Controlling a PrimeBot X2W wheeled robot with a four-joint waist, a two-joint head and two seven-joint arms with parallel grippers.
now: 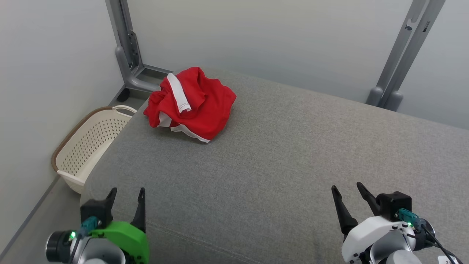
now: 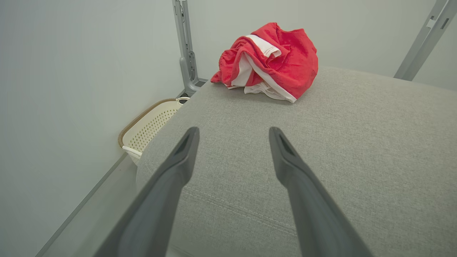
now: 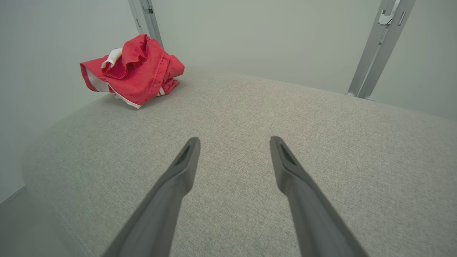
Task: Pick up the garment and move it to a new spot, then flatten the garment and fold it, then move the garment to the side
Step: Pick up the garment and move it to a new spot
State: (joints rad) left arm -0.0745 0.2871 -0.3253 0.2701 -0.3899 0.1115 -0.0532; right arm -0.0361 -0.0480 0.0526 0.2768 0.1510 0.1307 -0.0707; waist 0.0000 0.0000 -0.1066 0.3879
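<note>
We see nothing done: garment point(image 1: 190, 102) crumpled at far left corner of surface point(image 1: 278, 168); left gripper point(image 1: 128, 190), right gripper point(image 1: 346, 186) agape, empty; all steps remain.

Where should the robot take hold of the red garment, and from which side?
Probably the raised fold atop the red garment, beside its white band, coming down from above with the open left gripper, the nearer one. It lies bunched in a heap on the grey cushion.

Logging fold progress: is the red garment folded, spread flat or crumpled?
Crumpled. The garment lies in a lumpy heap near the far left corner of the cushion, white trim twisted across it.
</note>
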